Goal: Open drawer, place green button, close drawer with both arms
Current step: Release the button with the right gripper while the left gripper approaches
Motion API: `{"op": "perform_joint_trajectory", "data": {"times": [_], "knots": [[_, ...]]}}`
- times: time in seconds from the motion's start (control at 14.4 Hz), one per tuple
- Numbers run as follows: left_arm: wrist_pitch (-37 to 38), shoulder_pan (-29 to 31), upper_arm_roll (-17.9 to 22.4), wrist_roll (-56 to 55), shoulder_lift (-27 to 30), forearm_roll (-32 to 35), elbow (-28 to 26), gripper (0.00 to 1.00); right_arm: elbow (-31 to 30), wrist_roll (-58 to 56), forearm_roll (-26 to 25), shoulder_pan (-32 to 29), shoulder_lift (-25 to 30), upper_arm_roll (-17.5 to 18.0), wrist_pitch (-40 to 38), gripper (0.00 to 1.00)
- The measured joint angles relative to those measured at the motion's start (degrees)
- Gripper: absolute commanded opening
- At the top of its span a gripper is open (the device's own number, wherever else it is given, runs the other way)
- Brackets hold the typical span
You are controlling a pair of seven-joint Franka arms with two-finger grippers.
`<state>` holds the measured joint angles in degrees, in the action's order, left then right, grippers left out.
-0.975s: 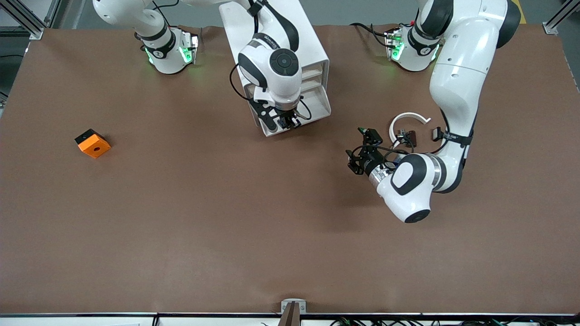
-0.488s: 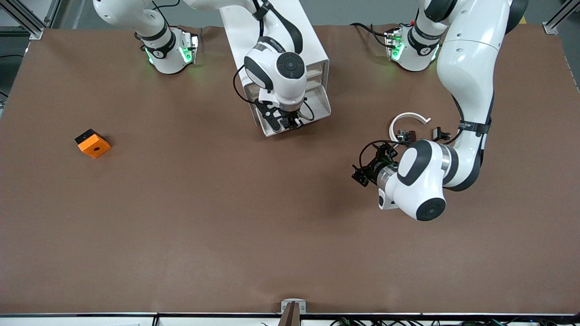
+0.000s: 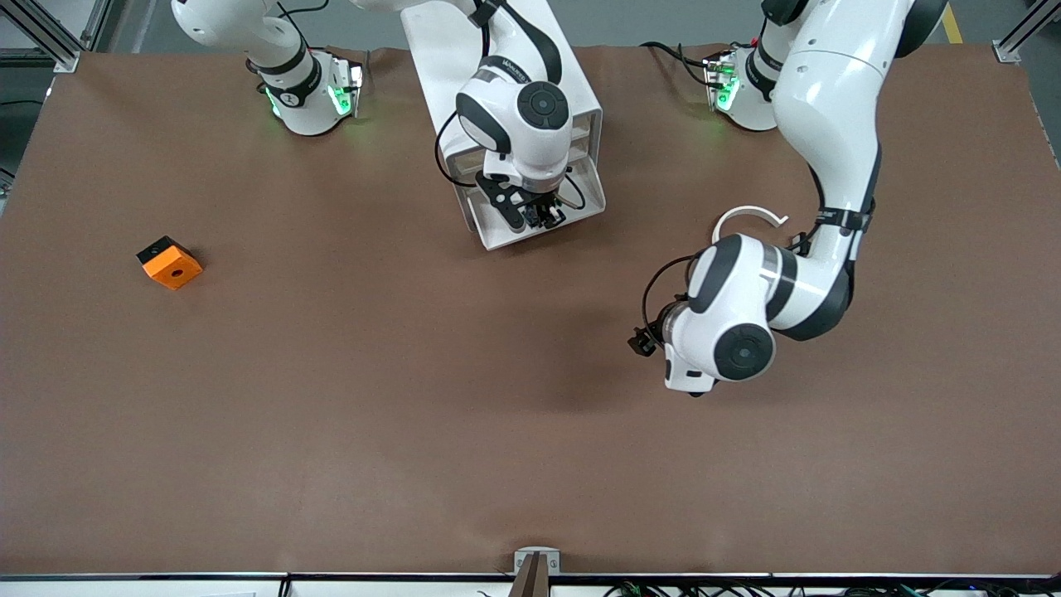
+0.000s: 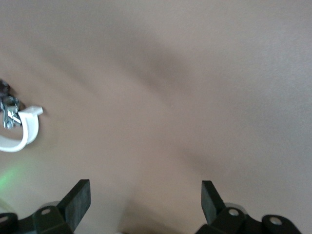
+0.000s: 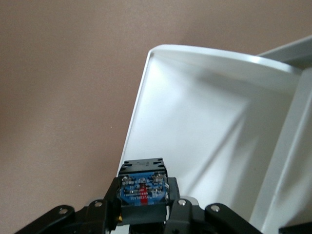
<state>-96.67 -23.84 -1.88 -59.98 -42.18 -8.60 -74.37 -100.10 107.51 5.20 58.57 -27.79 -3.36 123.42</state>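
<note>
Two grippers: right gripper (image 5: 144, 214) holds button (image 5: 143, 187) over drawer (image 5: 204, 126) rim.

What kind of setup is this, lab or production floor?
Likely a robotics lab bench: two white jointed robot arms bolted to a brown-covered table, aluminium frame posts at its corners, and small test props like the orange cube with a hole.

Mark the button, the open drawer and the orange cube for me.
button (image 5: 142, 187): right wrist view, its blue underside, held in the right pincer.
drawer (image 5: 195, 126): right wrist view, bare white floor of the tray.
orange cube (image 3: 171, 265): front view, its top face beside the hole.
</note>
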Motion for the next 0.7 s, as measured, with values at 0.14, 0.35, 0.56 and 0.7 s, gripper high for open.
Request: {"op": "perform_joint_trajectory", "data": {"times": [0.14, 0.35, 0.56, 0.7], "knots": [[-0.33, -1.88, 0.04, -0.18, 0.02, 3.67, 0.0, 1.0, 0.0, 2.17, 0.0, 0.02, 0.0, -0.05, 0.0, 0.0], [-2.09, -2.79, 0.04, 1.88, 0.15, 5.03, 0.07, 1.0, 0.0, 4.24, 0.0, 0.02, -0.05, -0.13, 0.0, 0.0], [-6.64, -2.76, -0.25, 6.51, 1.24, 5.03, 0.19, 1.0, 0.17, 4.5, 0.0, 0.02, -0.53, -0.13, 0.0, 1.0], [-9.54, -2.81, -0.9, 7.17, 2.3, 5.04, 0.19, 1.0, 0.54, 4.49, -0.05, 0.38, -1.2, -0.09, -0.01, 1.0]]}}
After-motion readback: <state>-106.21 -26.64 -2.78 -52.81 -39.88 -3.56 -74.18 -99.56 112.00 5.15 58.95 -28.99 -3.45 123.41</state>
